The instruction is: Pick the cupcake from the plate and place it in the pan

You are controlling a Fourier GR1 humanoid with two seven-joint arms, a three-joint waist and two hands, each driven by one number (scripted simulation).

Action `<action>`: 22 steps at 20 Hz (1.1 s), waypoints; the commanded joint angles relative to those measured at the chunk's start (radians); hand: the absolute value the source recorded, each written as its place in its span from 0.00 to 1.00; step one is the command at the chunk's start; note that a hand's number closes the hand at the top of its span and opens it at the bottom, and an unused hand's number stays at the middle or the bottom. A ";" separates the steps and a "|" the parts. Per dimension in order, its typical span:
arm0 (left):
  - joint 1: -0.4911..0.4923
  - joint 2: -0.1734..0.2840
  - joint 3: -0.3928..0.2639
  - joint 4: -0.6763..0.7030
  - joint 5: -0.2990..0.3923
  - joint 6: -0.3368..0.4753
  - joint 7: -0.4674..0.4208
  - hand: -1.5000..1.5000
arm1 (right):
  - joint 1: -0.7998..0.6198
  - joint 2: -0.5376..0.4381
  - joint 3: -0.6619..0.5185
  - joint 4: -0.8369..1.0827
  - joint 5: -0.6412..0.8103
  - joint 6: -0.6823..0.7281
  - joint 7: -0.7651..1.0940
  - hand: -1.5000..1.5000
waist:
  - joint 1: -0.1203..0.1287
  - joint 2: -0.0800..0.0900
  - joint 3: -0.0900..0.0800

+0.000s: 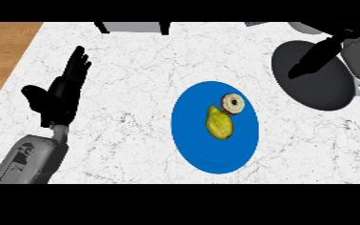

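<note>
A blue plate (211, 157) lies on the white marble counter, right of centre. On its upper part the cupcake (232, 103) lies on its side, pale with a dark middle, and it touches a yellow-green fruit (219, 123) just below it. The dark grey pan (320, 88) sits at the upper right, with my black right hand slanting across it. My left hand (62, 88) rests at the far left with fingers straight and pointing up, well apart from the plate. My right hand shows at the upper right.
A wooden strip (15, 45) borders the counter's left edge. A dark-legged grey object (134, 27) stands at the back edge. A paler grey shape (353, 59) shows at the right edge beside the pan. Bare counter lies between my left hand and the plate.
</note>
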 commanded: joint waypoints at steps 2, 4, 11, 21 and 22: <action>0.007 -0.018 0.014 0.003 -0.012 0.014 -0.009 0.50 | -0.056 0.006 0.043 0.022 -0.024 0.201 -0.101 0.00 | -0.010 -0.002 -0.001; 0.000 0.016 0.021 -0.031 -0.005 -0.007 0.036 0.50 | -0.009 0.008 0.082 -0.005 -0.021 0.193 -0.136 0.00 | -0.013 -0.004 0.000; 0.070 -0.006 0.033 -0.055 -0.035 -0.014 0.001 0.50 | 0.064 0.038 0.132 -0.066 0.045 0.098 -0.048 0.00 | -0.018 -0.006 0.000; 0.039 -0.050 0.072 -0.005 -0.069 -0.047 0.023 0.50 | 0.067 0.179 0.113 -0.016 0.152 0.033 0.113 0.00 | -0.015 -0.003 0.000; 0.052 -0.012 0.112 -0.058 -0.032 -0.084 0.044 0.50 | 0.126 0.127 0.124 -0.098 0.168 0.048 0.113 0.00 | -0.021 -0.006 0.000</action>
